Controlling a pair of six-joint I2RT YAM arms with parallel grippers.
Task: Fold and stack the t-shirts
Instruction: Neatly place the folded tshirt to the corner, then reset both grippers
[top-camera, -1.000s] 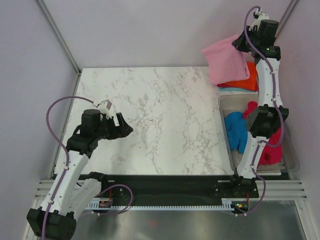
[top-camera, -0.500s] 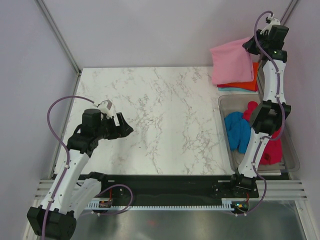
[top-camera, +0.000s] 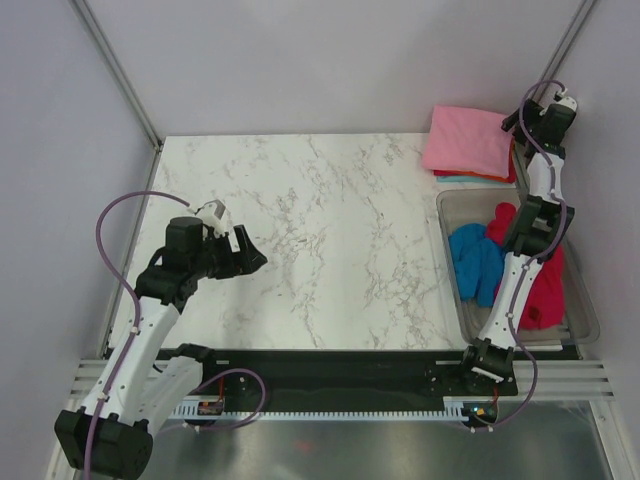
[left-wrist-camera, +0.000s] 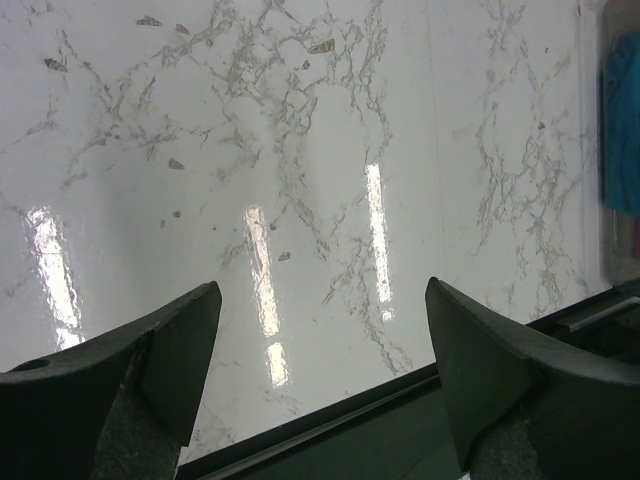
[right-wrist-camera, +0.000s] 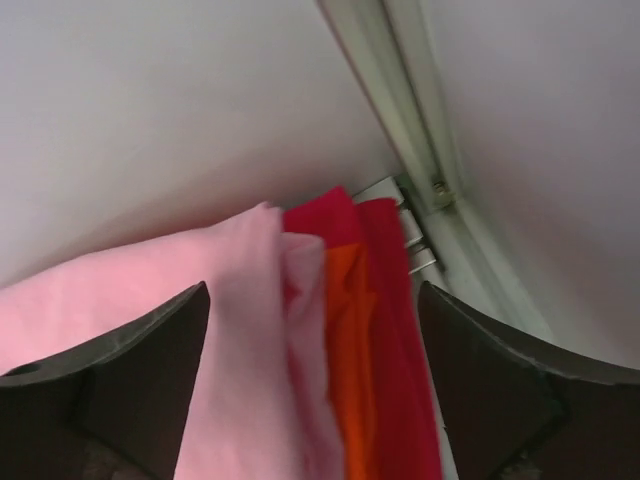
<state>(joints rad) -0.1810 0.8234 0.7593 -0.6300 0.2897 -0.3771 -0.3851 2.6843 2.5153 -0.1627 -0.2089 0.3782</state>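
A folded light pink t-shirt (top-camera: 468, 140) lies on top of a stack at the table's back right corner, with an orange t-shirt (top-camera: 484, 176) and a pale blue edge (top-camera: 452, 179) showing beneath it. My right gripper (top-camera: 516, 122) hovers open just past the stack's right edge, holding nothing. The right wrist view looks down between the spread fingers (right-wrist-camera: 150, 350) at the pink t-shirt (right-wrist-camera: 170, 300), the orange layer (right-wrist-camera: 350, 380) and a crimson layer (right-wrist-camera: 395, 320). My left gripper (top-camera: 255, 262) stands open and empty over the bare marble at the left (left-wrist-camera: 320, 300).
A clear plastic bin (top-camera: 448, 205) at the right holds a crumpled bright blue t-shirt (top-camera: 472, 262) and a crimson-pink one (top-camera: 540, 295). The wall and a metal corner post (right-wrist-camera: 420, 150) stand close behind the stack. A black rail (top-camera: 330, 370) runs along the table's near edge.
My right gripper carried the pink t-shirt right and down onto the stack, then opened and let it go. The left arm has not moved.
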